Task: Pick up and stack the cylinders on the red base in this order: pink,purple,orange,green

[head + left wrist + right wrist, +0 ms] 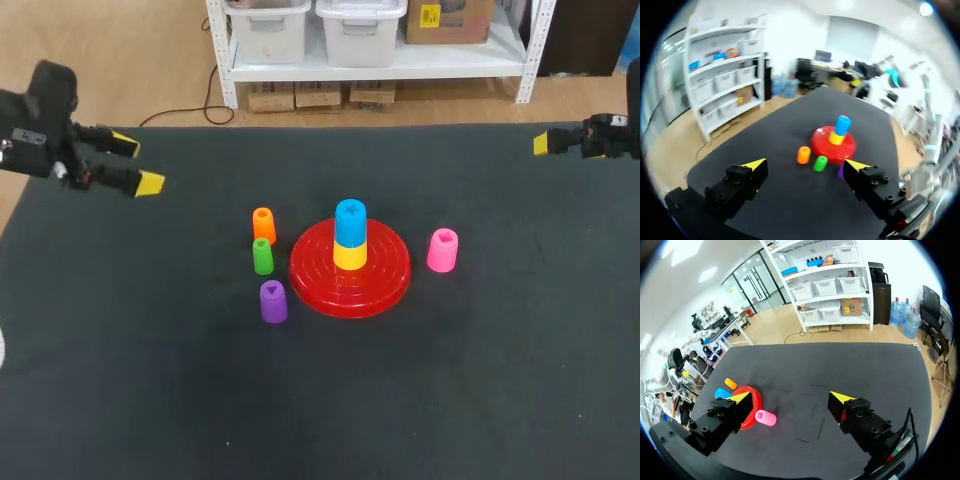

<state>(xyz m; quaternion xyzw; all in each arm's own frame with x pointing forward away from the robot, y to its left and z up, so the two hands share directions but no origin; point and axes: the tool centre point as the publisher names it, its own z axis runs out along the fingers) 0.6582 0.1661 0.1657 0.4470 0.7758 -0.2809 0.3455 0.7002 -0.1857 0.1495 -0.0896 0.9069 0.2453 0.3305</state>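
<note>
**Target.** The pink cylinder (442,250) stands upright on the table (520,380), long axis vertical. It is just beside the base (385,283), on the side toward the robot's right, and apart from the rim.

**Base.** It carries a yellow cylinder (350,256) with a blue cylinder (350,222) on top. The orange cylinder (264,224), green cylinder (262,256) and purple cylinder (273,301) stand grouped on the opposite side of the base.

**Right gripper** (790,397). The fingers are spread wide with nothing between them. It hangs at the table's far right edge, well apart from the pink cylinder. The cylinder lies ahead of it, nearer one finger than centred between the two. No object stands in the line between them.

**Left gripper** (137,163). It is also spread and empty, at the table's far left. The base and its stack stand between it and the pink cylinder. In the left wrist view the pink cylinder cannot be made out and is probably hidden behind the stack.

**Assessment.** The right arm is the nearer one and has the clear path. The coming move likely calls for centring over the cylinder and descending along its vertical axis, one finger on each side. Clearance looks tightest on the base side.
</note>
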